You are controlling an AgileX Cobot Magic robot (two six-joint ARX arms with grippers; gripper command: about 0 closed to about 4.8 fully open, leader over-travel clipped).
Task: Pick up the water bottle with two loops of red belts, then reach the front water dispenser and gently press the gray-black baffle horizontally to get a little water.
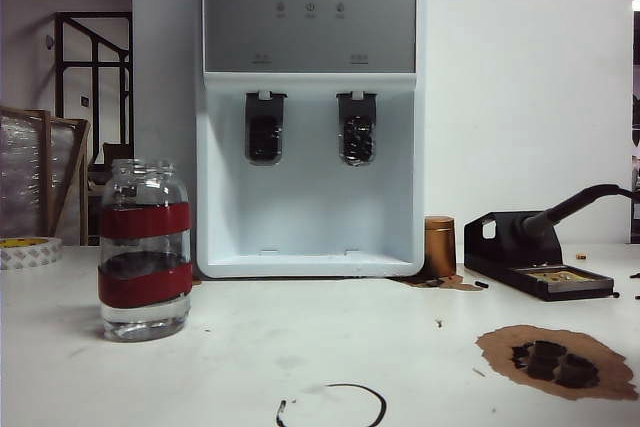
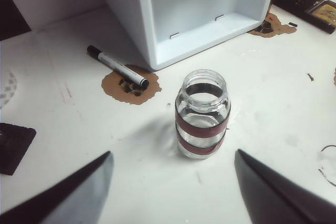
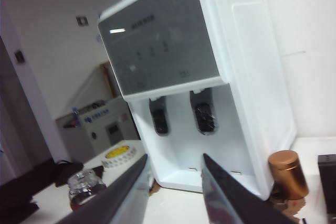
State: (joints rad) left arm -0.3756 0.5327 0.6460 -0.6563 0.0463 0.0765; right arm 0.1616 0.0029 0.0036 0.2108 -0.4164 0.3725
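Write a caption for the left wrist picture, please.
Open left tool above the red-banded bottle, which stands before the white water dispenser.

**White table and what sits on it**

The white table (image 1: 300, 347) carries the water bottle (image 1: 145, 252) at lower left, the water dispenser (image 1: 308, 107) at centre, a copper tin (image 1: 439, 245) beside it, a black stand (image 1: 535, 262) at right, tape roll (image 1: 28, 250) far left, and brown patches (image 1: 560, 359).
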